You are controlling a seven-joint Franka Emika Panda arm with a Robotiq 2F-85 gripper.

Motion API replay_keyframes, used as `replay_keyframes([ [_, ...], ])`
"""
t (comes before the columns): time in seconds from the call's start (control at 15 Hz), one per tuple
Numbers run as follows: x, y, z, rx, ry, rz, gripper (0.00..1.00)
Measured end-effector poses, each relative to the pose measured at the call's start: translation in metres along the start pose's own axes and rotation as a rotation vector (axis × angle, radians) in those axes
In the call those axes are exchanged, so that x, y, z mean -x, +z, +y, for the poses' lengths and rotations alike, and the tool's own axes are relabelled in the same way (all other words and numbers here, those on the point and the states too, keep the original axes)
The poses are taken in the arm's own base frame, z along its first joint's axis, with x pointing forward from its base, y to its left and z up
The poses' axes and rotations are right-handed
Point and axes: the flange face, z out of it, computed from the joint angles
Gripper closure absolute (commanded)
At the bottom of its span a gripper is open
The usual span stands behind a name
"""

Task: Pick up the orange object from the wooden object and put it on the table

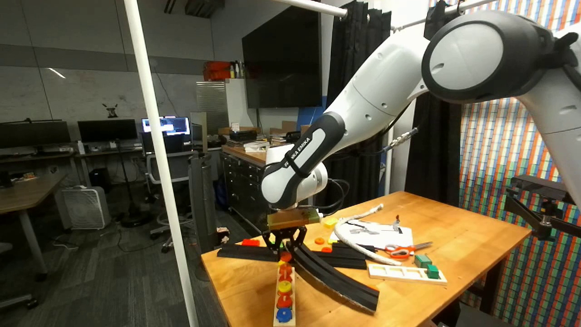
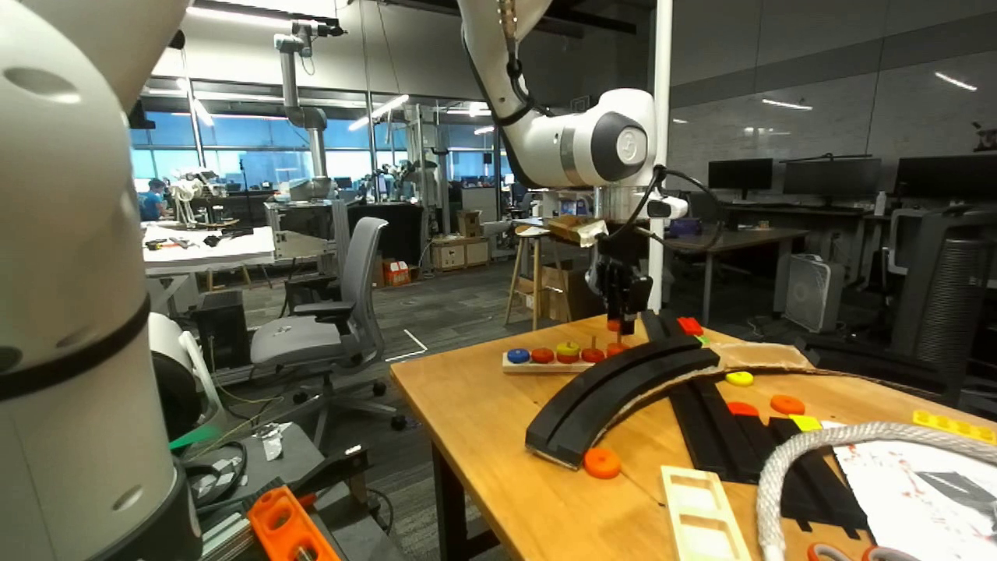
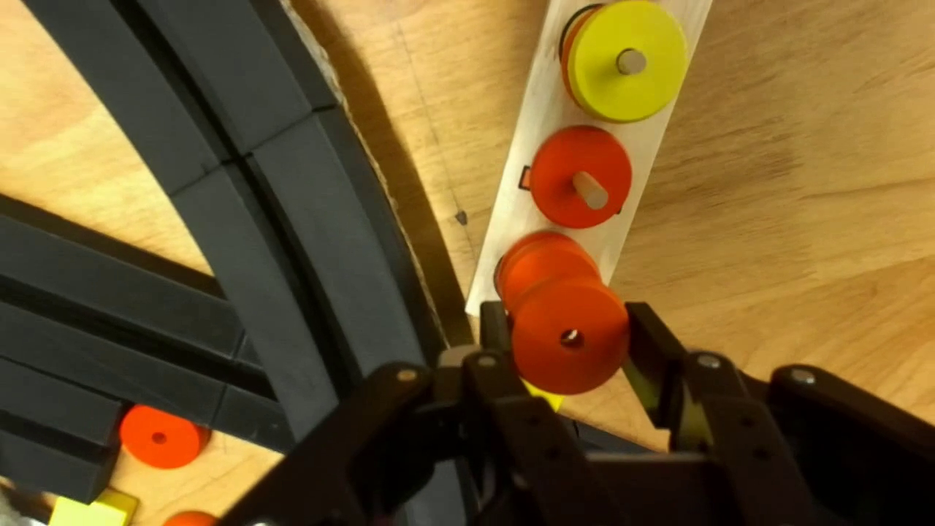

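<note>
My gripper (image 3: 566,321) has its two fingers against the sides of an orange disc (image 3: 573,347) with a centre hole. It holds the disc above the end of the wooden pegged base (image 3: 518,219). The held disc (image 2: 614,325) also shows under the gripper (image 2: 621,308) in an exterior view, raised above the base (image 2: 537,368). Another orange disc (image 3: 544,256) sits on the base's end, partly hidden by the held one. A red-orange disc (image 3: 577,168) and a yellow disc (image 3: 628,58) sit on pegs further along. A blue disc (image 1: 284,315) is at the opposite end.
A curved black track (image 3: 314,190) lies close beside the base, crossing a straight black track (image 1: 336,259). Loose orange discs (image 2: 602,463) (image 3: 161,438) lie on the wooden table. A thick rope (image 1: 349,240), scissors (image 1: 404,250) and a wooden frame (image 1: 390,272) are further off.
</note>
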Motion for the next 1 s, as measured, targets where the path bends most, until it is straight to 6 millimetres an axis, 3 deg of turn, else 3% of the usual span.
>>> replay_keyframes([
  [0.47,0.025,-0.017,0.006,-0.063,-0.065,-0.037,0.81],
  [1.0,0.072,0.011,0.031,-0.106,-0.076,-0.281,0.81],
])
